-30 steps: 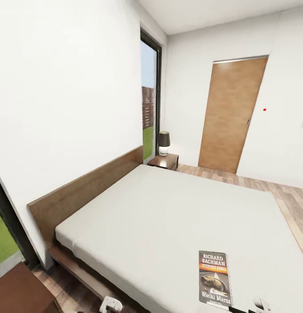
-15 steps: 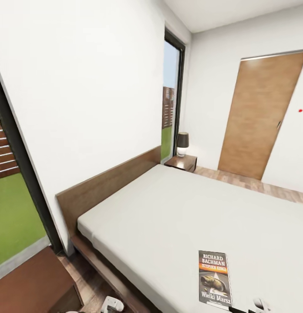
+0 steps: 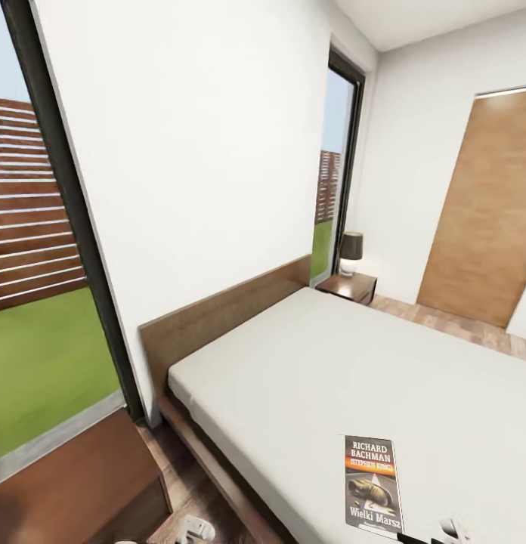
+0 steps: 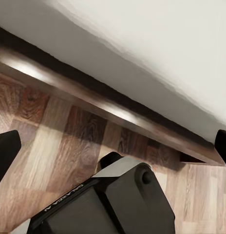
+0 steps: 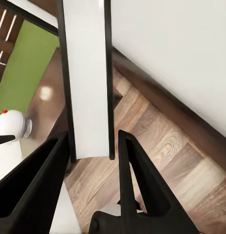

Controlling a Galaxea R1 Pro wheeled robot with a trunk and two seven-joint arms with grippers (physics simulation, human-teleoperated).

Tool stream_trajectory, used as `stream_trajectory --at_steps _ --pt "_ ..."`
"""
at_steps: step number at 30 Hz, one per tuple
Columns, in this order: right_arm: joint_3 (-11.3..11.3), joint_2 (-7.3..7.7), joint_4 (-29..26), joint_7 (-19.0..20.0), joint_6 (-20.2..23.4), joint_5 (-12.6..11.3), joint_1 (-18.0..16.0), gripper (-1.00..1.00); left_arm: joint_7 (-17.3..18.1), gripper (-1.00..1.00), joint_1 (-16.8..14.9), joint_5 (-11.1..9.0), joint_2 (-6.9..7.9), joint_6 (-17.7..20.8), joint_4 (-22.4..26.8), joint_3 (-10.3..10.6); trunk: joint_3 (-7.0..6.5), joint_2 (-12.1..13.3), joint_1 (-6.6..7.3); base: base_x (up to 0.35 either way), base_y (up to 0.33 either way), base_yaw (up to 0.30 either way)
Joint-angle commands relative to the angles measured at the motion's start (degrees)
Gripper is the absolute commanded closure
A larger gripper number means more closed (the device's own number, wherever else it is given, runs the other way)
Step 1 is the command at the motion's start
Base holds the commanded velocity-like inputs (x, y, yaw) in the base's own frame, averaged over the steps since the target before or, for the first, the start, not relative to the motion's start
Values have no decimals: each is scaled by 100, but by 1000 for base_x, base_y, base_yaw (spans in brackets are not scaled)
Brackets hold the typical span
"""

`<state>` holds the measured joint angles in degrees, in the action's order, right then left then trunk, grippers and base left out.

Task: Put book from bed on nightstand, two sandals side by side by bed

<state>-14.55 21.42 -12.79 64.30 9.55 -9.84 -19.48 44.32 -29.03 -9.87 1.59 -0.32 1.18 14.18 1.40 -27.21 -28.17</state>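
Note:
My right gripper (image 5: 93,139) is shut on the book (image 5: 88,87), whose pale edge runs between the two black fingers. In the head view the book (image 3: 373,483), a dark cover with "RICHARD BACHMAN" and an orange strip, hangs over the near corner of the bed (image 3: 331,363), just ahead of the right gripper (image 3: 452,531). A nightstand (image 3: 74,476) stands low at the near left of the bed. A second nightstand (image 3: 355,285) is at the far side. My left gripper (image 4: 113,146) is open over the wood floor beside the bed frame (image 4: 118,109). The sandals are out of view.
A dark-shaded lamp (image 3: 351,251) sits on the far nightstand. Tall windows (image 3: 36,249) flank the headboard (image 3: 225,313). A tan door (image 3: 490,227) is at the far right. A strip of plank floor (image 3: 184,483) runs between the near nightstand and the bed.
The view has swung left: the bed and door slid right, and the near window and nightstand came in. The book keeps its place in the picture, still held.

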Motion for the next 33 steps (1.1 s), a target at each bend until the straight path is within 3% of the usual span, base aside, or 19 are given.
stream_trajectory --at_steps 1,33 --pt "-4 1 -3 13 62 -62 -3 100 15 -100 -6 -51 0 -3 -3 50 12 -12 -3 0 0 291" --pt "-4 2 -4 12 61 -62 -3 100 6 -100 -6 -51 1 -3 -3 50 12 -12 -3 0 0 291"
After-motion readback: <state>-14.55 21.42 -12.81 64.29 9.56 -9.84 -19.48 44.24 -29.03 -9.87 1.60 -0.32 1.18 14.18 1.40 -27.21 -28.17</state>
